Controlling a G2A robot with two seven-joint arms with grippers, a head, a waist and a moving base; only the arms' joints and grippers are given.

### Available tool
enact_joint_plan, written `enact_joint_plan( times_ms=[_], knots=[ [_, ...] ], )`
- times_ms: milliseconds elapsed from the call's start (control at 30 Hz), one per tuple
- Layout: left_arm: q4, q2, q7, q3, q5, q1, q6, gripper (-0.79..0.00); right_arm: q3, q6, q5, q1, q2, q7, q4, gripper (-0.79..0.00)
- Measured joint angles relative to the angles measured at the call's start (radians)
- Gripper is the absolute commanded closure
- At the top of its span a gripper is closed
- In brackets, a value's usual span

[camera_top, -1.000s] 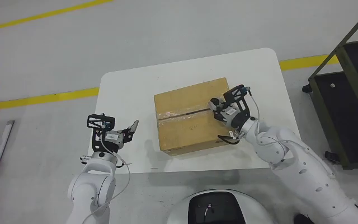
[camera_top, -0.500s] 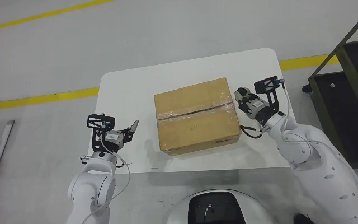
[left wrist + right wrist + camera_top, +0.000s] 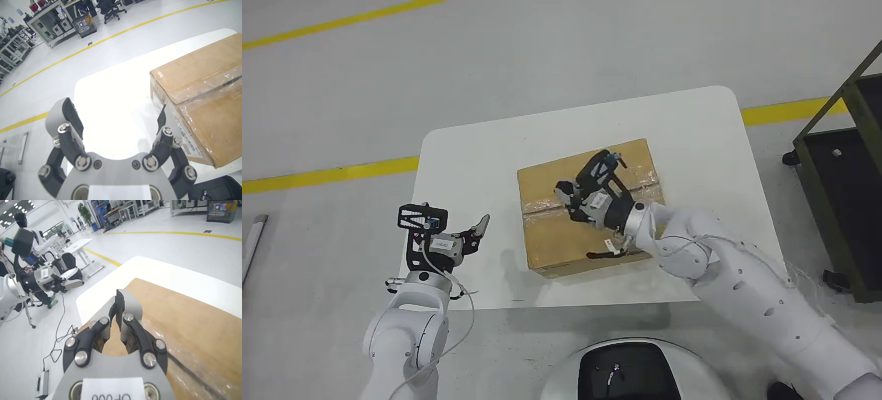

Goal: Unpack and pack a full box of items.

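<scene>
hovering left gripper point(image 3: 480, 225) point(image 3: 115, 109): off the left end of the box, well apart from it, over the table's near-left part; fingers spread wide, nothing between them.
table point(image 3: 462, 160) point(image 3: 113, 79): white, rounded corners, under the box.
box point(image 3: 562, 235) point(image 3: 208, 75) point(image 3: 179, 313): brown cardboard, flaps closed, lying flat about mid-table.
tape point(image 3: 542, 207) point(image 3: 208, 91): clear, crinkled strip along the box's top seam, folded down over the box's left end.
stickers point(image 3: 187, 140): printed labels on the box's left end face.
right gripper point(image 3: 560, 190) point(image 3: 117, 306): above the box's top, by the seam, toward the box's left half; fingers pinched together with nothing held; contact with the cardboard cannot be told.
cart point(image 3: 842, 180): dark frame on the floor, well right of the box.
</scene>
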Motion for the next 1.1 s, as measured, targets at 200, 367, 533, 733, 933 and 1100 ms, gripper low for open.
enact_joint_plan(
  times_ms=[200,367,533,733,933,1100],
  knots=[
    [0.000,0.000,0.000,0.000,0.000,0.000,0.000,-0.785,-0.006,0.040,0.014,0.012,-0.018,-0.025,0.124,0.000],
    [0.000,0.000,0.000,0.000,0.000,0.000,0.000,-0.785,0.080,0.061,-0.008,-0.052,0.006,-0.004,0.089,0.000],
    [0.000,0.000,0.000,0.000,0.000,0.000,0.000,-0.785,0.198,0.088,-0.046,-0.148,0.037,0.021,0.001,0.000],
    [0.000,0.000,0.000,0.000,0.000,0.000,0.000,-0.785,0.332,0.106,-0.095,-0.257,0.069,0.063,-0.101,0.000],
    [0.000,0.000,0.000,0.000,0.000,0.000,0.000,-0.785,0.474,0.124,-0.145,-0.351,0.095,0.087,-0.199,0.000],
    [0.000,0.000,0.000,0.000,0.000,0.000,0.000,-0.785,0.608,0.154,-0.176,-0.441,0.112,0.067,-0.289,0.000]
  ],
)
